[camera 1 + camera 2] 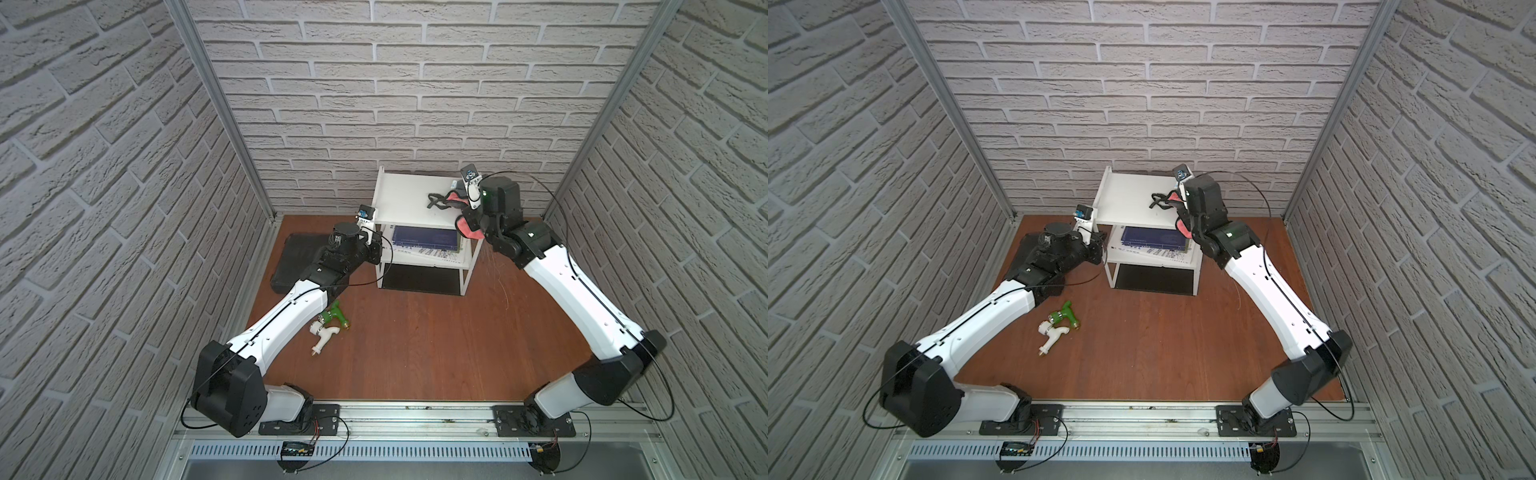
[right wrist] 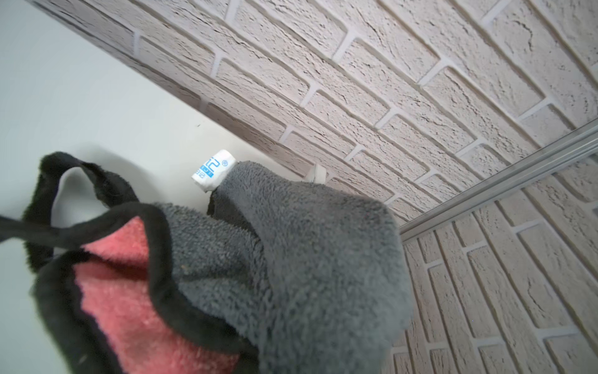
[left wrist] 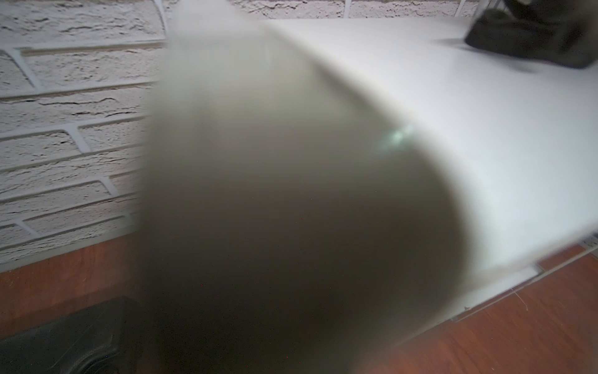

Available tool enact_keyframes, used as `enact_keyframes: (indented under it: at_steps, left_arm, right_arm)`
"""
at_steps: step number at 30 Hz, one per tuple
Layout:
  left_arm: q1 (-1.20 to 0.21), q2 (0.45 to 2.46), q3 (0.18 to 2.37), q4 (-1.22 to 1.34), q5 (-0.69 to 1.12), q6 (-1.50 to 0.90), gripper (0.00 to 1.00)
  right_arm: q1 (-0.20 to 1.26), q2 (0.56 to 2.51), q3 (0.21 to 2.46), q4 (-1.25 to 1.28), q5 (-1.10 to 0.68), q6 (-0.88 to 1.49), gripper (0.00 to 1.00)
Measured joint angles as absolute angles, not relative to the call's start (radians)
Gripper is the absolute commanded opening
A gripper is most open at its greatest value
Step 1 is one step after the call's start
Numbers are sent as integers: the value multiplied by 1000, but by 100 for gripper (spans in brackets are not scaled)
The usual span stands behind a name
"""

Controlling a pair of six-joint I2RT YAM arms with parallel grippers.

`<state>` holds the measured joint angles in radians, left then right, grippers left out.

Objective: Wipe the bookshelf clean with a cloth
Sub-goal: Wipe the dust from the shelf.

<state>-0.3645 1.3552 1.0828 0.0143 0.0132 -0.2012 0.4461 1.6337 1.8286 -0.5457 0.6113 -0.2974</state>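
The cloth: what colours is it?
Grey cloth with pink-red patch, black edging; right wrist view.

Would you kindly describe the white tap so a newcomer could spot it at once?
On the brown table, look beside the left arm. Two fittings lie there: the tap is the white one, nearer the front than the green fitting.

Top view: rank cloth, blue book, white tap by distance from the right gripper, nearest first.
1. cloth: held by the right gripper, lying on the top board of the bookshelf.
2. blue book: on the middle board, just below the gripper, toward the left.
3. white tap: out on the table, left side, well in front of the shelf.
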Motion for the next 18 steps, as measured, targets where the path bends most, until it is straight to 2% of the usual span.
enact_keyframes:
  at_steps: [5,9,13,18]
  left_arm:
    - [-360,1357,1094,-5,30,-190,0]
    - [-363,1357,1096,-7,30,-189,0]
    - [-393,1359,1102,-17,-42,-217,0]
    - [-441,1360,1102,-19,-147,-252,0]
  right_arm:
    - [393,1900,2102,-551,712,-330,3]
    - [364,2080,2363,-621,699,-333,3]
    - [388,2235,2596,-669,563,-324,3]
    - [477,2317,2695,-612,248,-295,3]
